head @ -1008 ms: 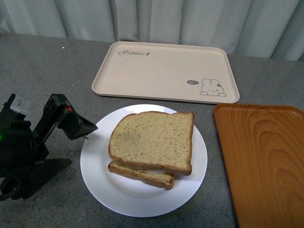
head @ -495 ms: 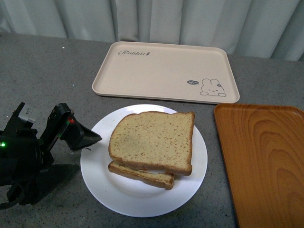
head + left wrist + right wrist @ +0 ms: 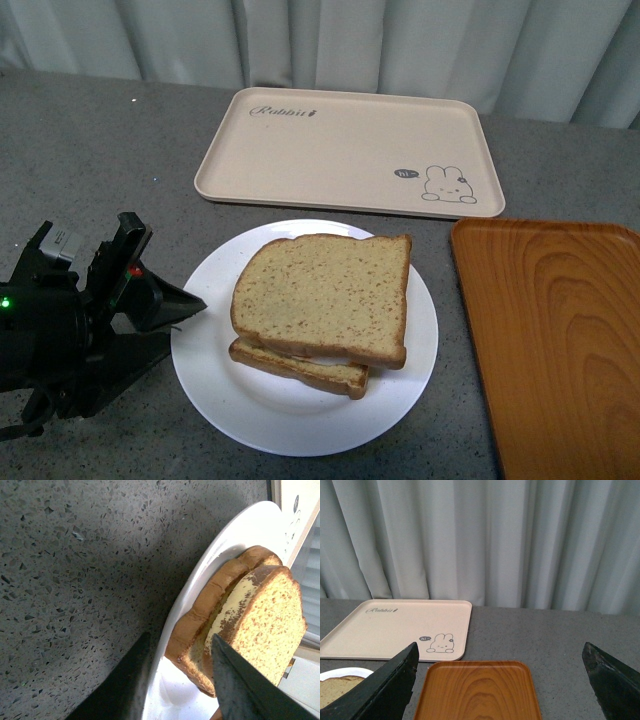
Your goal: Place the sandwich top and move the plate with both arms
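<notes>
Operator: Orientation of the sandwich top (image 3: 322,295)?

Robot: It lies flat on the lower slice (image 3: 300,370), in the middle of the plate (image 3: 205,375), on the grey table (image 3: 100,150) in front of me. Its long axis runs roughly left to right. The straight crust edge faces the orange tray (image 3: 560,340). The rounded edge seems to face my left claw (image 3: 185,320), though I am not sure of that.

Operator: Your claws?

Robot: My left claw is half open, low at the plate's left rim. From its wrist, one finger (image 3: 127,685) shows over the table outside the rim and the other (image 3: 240,685) over the plate. I cannot tell whether either touches the plate. My right claw (image 3: 500,647) is spread wide with nothing between its fingers, and it does not show in the front view.

Operator: Anything hidden?

Robot: Whatever sits between the slices. Only a thin pale strip shows along the near edge, where the lower slice peeks out. The orange tray is cut off at the right and bottom of the front view, my left arm at the left. From the right wrist the plate is a mere sliver.

Operator: Writing?

Robot: The beige tray (image 3: 340,150), beyond the plate, carries "Rabbit" in script near one corner. Beside its rabbit drawing (image 3: 447,185) is a small dark oval that seems to read "hi", too small to be certain.
</notes>
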`<state>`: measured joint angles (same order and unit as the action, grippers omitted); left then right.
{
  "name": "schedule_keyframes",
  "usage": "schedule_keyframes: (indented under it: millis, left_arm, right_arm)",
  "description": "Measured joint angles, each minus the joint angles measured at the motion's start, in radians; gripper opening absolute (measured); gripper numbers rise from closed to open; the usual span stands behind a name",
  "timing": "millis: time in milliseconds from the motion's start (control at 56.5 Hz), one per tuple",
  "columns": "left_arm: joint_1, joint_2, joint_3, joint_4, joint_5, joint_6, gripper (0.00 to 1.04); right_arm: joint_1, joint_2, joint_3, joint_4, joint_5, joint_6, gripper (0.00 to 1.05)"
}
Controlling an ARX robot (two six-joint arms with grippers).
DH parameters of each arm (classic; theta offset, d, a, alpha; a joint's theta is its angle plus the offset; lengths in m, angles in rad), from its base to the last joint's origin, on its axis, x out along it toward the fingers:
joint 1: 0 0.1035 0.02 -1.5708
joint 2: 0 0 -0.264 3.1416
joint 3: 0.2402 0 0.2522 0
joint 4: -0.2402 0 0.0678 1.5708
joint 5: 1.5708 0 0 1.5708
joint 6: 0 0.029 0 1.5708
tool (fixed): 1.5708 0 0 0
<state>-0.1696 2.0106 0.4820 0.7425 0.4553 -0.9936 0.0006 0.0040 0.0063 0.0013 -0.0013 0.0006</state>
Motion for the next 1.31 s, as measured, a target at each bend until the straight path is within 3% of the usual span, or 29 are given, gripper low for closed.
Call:
schedule_keyframes:
  millis: [124, 212, 283, 619, 778, 849, 1309]
  left_arm:
    - [0.0, 0.01, -0.002, 0.004, 0.011, 0.0, 0.19]
    - [-0.001, 0.014, -0.002, 0.004, 0.017, 0.001, 0.28]
    - [-0.001, 0.018, -0.003, 0.006, 0.022, 0.0, 0.2]
    - [-0.012, 0.042, -0.011, 0.045, 0.072, 0.005, 0.27]
    - [-0.03, 0.072, -0.012, 0.043, 0.071, 0.029, 0.17]
    - [-0.035, 0.079, -0.009, 0.043, 0.087, 0.049, 0.04]
    - [-0.02, 0.076, -0.018, 0.101, 0.13, 0.06, 0.04]
  right_arm:
    - [0.0, 0.0, 0.0, 0.0, 0.0, 0.0, 0.96]
    - [0.0, 0.0, 0.0, 0.0, 0.0, 0.0, 0.96]
    - [0.0, 0.0, 0.0, 0.0, 0.0, 0.0, 0.96]
    - [0.0, 0.0, 0.0, 0.0, 0.0, 0.0, 0.96]
    - [0.0, 0.0, 0.0, 0.0, 0.0, 0.0, 0.96]
    - [0.0, 0.0, 0.0, 0.0, 0.0, 0.0, 0.96]
    - [0.0, 0.0, 0.0, 0.0, 0.0, 0.0, 0.96]
